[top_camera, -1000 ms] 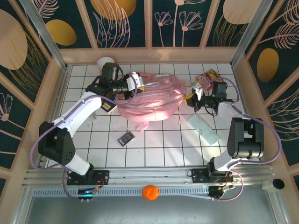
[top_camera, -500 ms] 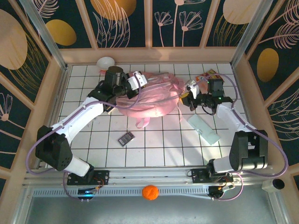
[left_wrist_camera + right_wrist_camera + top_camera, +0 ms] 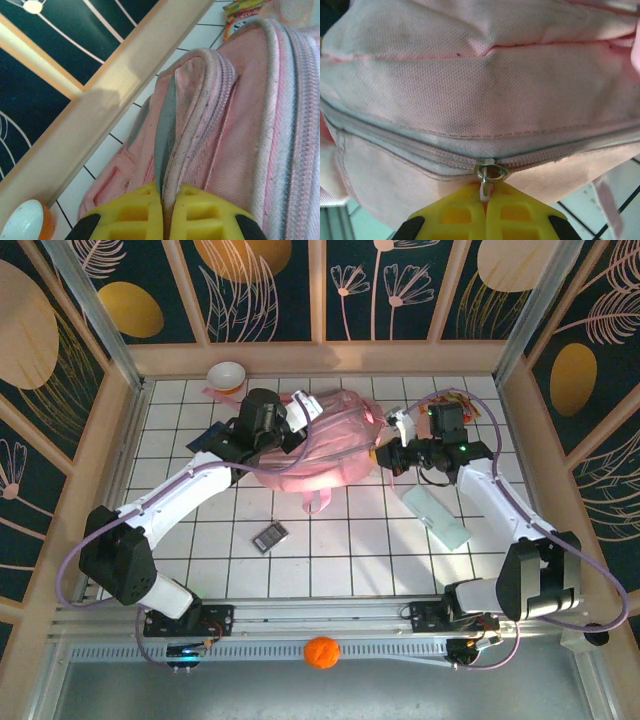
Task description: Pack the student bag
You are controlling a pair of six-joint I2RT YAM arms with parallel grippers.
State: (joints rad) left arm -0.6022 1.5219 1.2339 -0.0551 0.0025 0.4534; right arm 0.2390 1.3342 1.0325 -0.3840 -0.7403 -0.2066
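Item: student bag (image 3: 322, 445), far-centre of tiled table (image 3: 340, 550), btw. both arms. We log L gripper (image 3: 163, 196) clamped on its piped edge, R gripper (image 3: 486, 200) clamped on its zip pull (image 3: 487, 181).

My left arm (image 3: 185, 490) stretches forward and inward, elbow bent, with the left gripper (image 3: 167, 212) clamped on a piped ridge of the large pink fabric backpack (image 3: 240, 125). My right arm (image 3: 500, 495) folds leftward, the right gripper (image 3: 485, 212) pinching the small pale zip pull (image 3: 484, 192).
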